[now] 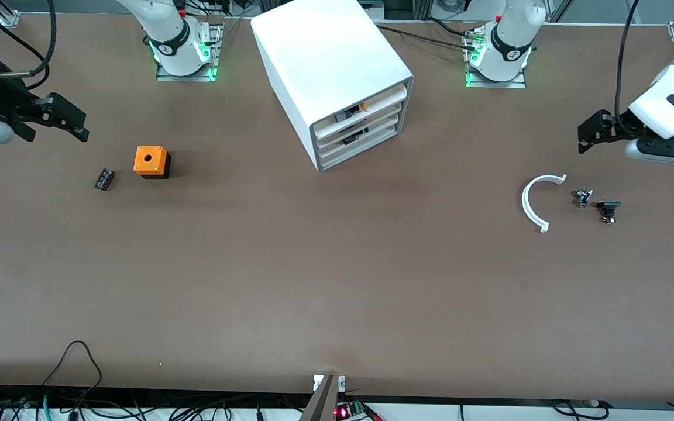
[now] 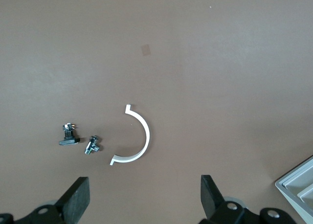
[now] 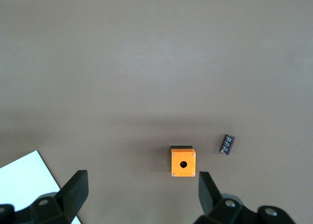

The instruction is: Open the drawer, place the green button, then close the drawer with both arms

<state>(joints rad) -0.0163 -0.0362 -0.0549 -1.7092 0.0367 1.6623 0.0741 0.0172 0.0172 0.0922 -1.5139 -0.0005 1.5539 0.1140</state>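
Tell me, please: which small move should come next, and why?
Probably bring the left tool toward the top drawer of the cabinet. All drawers look shut, so nothing can go in yet. This tool hangs open over the table near the half ring, at the end the drawer fronts turn toward. The right tool waits open near the orange box.

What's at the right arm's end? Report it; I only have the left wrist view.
Observer: An orange box with a round hole on top stands there.
Operator: Go on. Name anything beside it.
Observer: A small black part lies beside it, slightly nearer the front camera.
Operator: Now give me the right gripper.
Observer: The right gripper hangs above that end, jaws open, holding nothing.
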